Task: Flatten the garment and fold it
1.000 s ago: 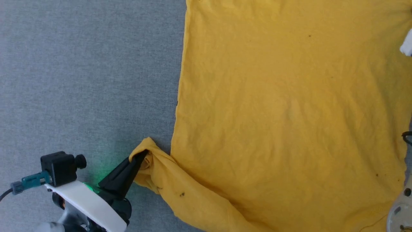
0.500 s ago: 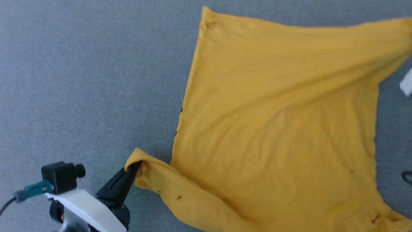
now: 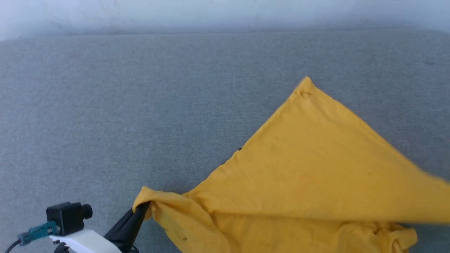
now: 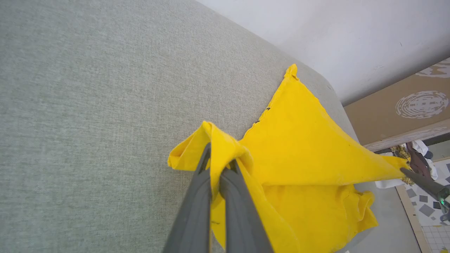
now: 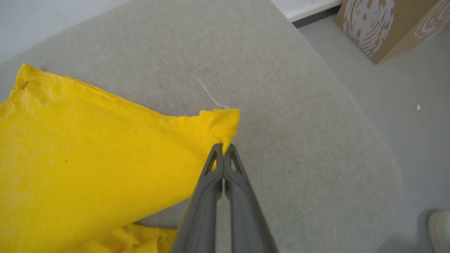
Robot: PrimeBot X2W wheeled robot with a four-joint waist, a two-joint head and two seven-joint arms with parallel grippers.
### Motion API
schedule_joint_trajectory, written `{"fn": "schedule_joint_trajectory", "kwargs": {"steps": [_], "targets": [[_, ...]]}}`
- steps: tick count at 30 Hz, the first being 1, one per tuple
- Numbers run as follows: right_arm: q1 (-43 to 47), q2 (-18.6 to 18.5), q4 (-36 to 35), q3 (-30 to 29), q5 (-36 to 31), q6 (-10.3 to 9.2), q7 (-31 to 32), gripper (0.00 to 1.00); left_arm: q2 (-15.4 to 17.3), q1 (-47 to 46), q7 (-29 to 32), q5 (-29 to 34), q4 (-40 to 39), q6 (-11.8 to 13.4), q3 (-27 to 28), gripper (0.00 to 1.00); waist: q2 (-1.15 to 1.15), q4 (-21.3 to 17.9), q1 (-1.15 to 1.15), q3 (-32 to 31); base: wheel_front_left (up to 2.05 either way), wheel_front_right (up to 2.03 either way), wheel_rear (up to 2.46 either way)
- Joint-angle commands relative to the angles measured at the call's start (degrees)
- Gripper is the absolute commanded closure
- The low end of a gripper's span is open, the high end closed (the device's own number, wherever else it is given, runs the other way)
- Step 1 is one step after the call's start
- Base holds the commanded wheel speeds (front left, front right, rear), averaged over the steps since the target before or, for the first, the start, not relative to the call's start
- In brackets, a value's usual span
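i am clamping my left gripper (image 4: 219,165) shut on a bunched corner of the garment (image 3: 299,168), and my right gripper (image 5: 223,149) is pinching another corner with its jaws pressed together on just a small tip of cloth. the yellow shirt is hanging between them as a taut sheet. its far corner is resting on the grey padded surface (image 3: 140,105), and loose fabric is crumpling underneath the raised edge. as i judge it, i am spreading it flat – so i should be drawing both corners apart evenly and carrying them low, letting the crumpled part drag out smooth. the right pinch is looking slight, so i am thinking a hard tug could slip the thin cloth free.
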Motion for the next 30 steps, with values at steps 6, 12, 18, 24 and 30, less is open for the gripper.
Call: {"fn": "schedule_joint_trajectory", "kwargs": {"steps": [6, 12, 18, 24, 30], "targets": [[11.2, 0.3, 5.9, 4.3, 2.5, -0.04, -5.7, 1.0, 0.8, 3.1, -0.7, -0.5, -1.4, 1.4, 1.2, 1.0, 0.0, -2.8, 0.02, -2.5, 0.0, 0.0, 0.0], [7.5, 0.3, 18.8, 9.4, -2.3, -0.04, -15.8, 1.0, 1.5, 3.5, 0.5, -0.4, -2.6, 2.3, 1.0, 1.0, 0.0, -3.5, 0.02, -3.6, 0.0, 0.0, 0.0], [4.1, 0.3, 25.5, 10.0, -5.3, -0.04, -20.1, 0.0, 1.8, 3.3, 1.6, -0.1, -3.4, 2.9, 0.2, 1.0, 0.0, -3.0, 0.02, -4.7, 0.0, 0.0, 0.0], [6.0, 0.3, 10.0, 7.7, -5.0, -0.04, -14.3, 0.0, 1.1, 3.2, 1.6, -0.5, -4.0, 2.5, -0.6, 1.0, 0.0, -1.3, 0.02, -4.4, 0.0, 0.0, 0.0], [-1.3, -0.7, -6.7, 8.7, -8.1, -0.04, -4.6, 0.0, 0.4, 1.7, 1.5, -0.2, -3.5, 1.3, -1.7, 1.0, 0.0, 1.3, 0.02, -2.7, 0.0, 0.0, 0.0]]}}
